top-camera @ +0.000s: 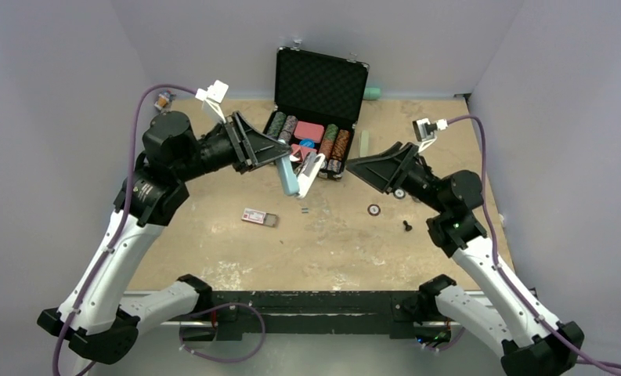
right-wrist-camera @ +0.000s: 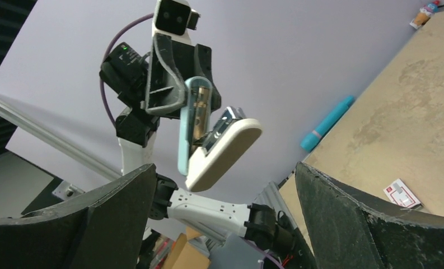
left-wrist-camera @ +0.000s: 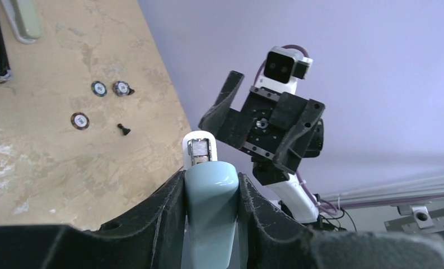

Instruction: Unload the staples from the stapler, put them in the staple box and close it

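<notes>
My left gripper (top-camera: 282, 153) is clenched on the pale blue stapler (top-camera: 291, 174), gripping its upper body near one end. The stapler is hinged open, so its white base (right-wrist-camera: 222, 151) hangs at an angle below the fingers. The staples (top-camera: 304, 210) — a tiny grey strip, as far as I can make out — lie on the table (top-camera: 213, 251), apart from the stapler. They are just past its lower end on the side toward the arm bases, between my two grippers. My right gripper (top-camera: 351, 163) has its jaws spread wide with nothing in them, and it faces the stapler from just beside it without touching. Only the top view shows the strip on the table — neither wrist view catches it. The left wrist view looks along the stapler and shows the metal end of its magazine (left-wrist-camera: 200, 150) above the blue body, though I cannot tell whether anything sits inside. The right wrist view shows the opened stapler from the side, and the small red-and-white box (right-wrist-camera: 401, 193) on the table beyond that gripper's right finger.
</notes>
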Robot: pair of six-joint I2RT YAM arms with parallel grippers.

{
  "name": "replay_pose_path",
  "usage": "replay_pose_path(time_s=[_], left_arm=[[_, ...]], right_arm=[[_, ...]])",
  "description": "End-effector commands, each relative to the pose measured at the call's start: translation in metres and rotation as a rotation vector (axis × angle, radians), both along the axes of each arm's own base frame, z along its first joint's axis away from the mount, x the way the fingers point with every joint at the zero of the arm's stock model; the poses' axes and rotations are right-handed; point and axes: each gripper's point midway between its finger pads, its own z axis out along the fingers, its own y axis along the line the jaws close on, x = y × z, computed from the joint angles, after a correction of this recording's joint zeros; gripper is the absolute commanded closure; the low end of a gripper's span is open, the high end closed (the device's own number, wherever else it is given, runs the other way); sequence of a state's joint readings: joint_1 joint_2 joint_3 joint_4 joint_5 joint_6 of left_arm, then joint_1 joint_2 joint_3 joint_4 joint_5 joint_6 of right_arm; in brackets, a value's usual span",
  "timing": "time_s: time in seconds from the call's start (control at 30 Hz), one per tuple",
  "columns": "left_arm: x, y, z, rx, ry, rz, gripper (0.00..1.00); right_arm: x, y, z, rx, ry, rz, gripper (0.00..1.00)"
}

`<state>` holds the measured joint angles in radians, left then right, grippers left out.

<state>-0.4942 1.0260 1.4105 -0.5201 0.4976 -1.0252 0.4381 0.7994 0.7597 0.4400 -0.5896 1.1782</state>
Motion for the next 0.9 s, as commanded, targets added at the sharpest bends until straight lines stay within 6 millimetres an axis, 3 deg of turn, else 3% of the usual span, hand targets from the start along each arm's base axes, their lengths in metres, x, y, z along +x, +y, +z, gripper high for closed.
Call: replay_pose_path(time_s=[0.0,0.33,0.57,0.7,0.87], left_arm=[[-0.007,-0.005,0.055,-0.152,-0.097,-0.062,1.0],[0.002,-0.011,0.074,-0.211,-0.106,-0.077,1.0],[0.004,-0.01,0.075,-0.212,-0.105,-0.071,1.0],[0.005,-0.011,0.08,-0.219,-0.109,-0.073,1.0],[0.003,-0.012,0.088,-0.248,-0.118,-0.084,1.0]], right_arm=[[0.005,0.01,0.011,0.017,-0.051,0.033,0.01],[0.011,0.031,0.037,0.098,-0.115,0.121,0.01],[-0.009,0.031,0.06,0.177,-0.233,0.209,0.01],[-0.017,0.03,0.064,0.201,-0.268,0.238,0.01],[-0.011,0.035,0.063,0.191,-0.256,0.24,0.01]])
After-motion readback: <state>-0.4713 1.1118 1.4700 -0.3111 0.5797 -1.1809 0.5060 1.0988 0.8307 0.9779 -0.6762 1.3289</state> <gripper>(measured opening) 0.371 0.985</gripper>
